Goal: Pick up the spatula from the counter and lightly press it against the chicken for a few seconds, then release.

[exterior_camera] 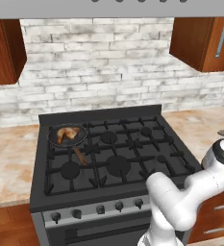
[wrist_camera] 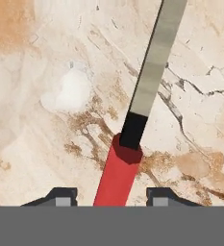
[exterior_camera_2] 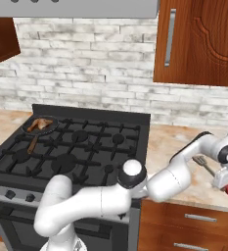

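The spatula [wrist_camera: 132,129] lies flat on the counter [wrist_camera: 46,144] to the right of the stove [exterior_camera_2: 76,142], with its red handle running directly between the fingertips of the gripper [wrist_camera: 111,197] and its metal shaft pointing away from the hand along the hand view's vertical. The jaws stand apart, one on each side of the handle with a clear gap on both, so nothing is clamped. The chicken [exterior_camera_2: 39,123] sits in the pan [exterior_camera_2: 27,128] on the stove's far-left burner, well apart from the gripper.
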